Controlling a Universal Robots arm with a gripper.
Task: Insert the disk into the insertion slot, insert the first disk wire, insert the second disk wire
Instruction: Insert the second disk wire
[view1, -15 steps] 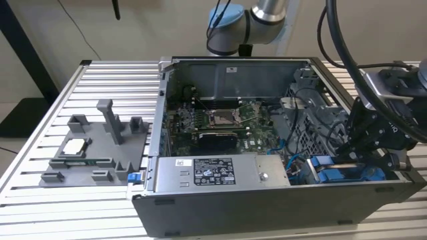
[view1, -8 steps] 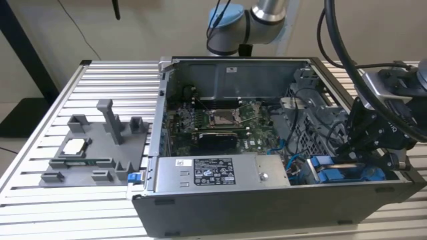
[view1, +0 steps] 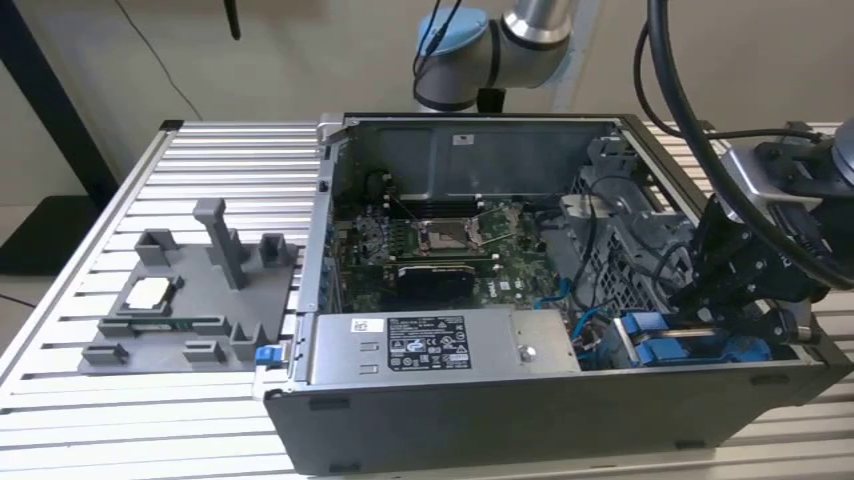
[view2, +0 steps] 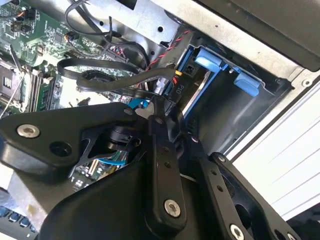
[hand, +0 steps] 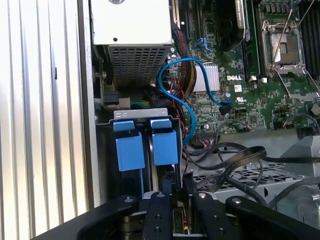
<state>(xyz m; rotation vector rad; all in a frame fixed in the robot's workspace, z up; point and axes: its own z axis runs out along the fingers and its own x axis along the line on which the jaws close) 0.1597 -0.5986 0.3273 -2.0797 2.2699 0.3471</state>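
In the exterior view I see the open computer case (view1: 534, 300) on the ribbed tabletop (view1: 80, 420). My pincer (view1: 714, 315) is down at the corner of the case on the exterior view's right, right over the insertion slot (view1: 694, 350) with its blue fittings. I think the disk (view1: 674, 352) is already sitting in there, because blue carrier parts show in the bay.

In the second wrist view my pincer (view2: 159, 107) is clenched on a small black plug with a dark wire (view2: 100, 80) trailing from it. The tip is just beside the back of the disk (view2: 200, 92), under the blue tabs (view2: 207, 61).

In the first wrist view the two blue tabs (hand: 165, 145) stand side by side in the slot (hand: 142, 116). My pincer (hand: 178, 187) points at the narrow gap just behind them.

So I judge I am on a wire step, though which wire I cannot say. The plug has to line up straight with its socket and go in gently, without catching the loose cables (hand: 235, 155) nearby.
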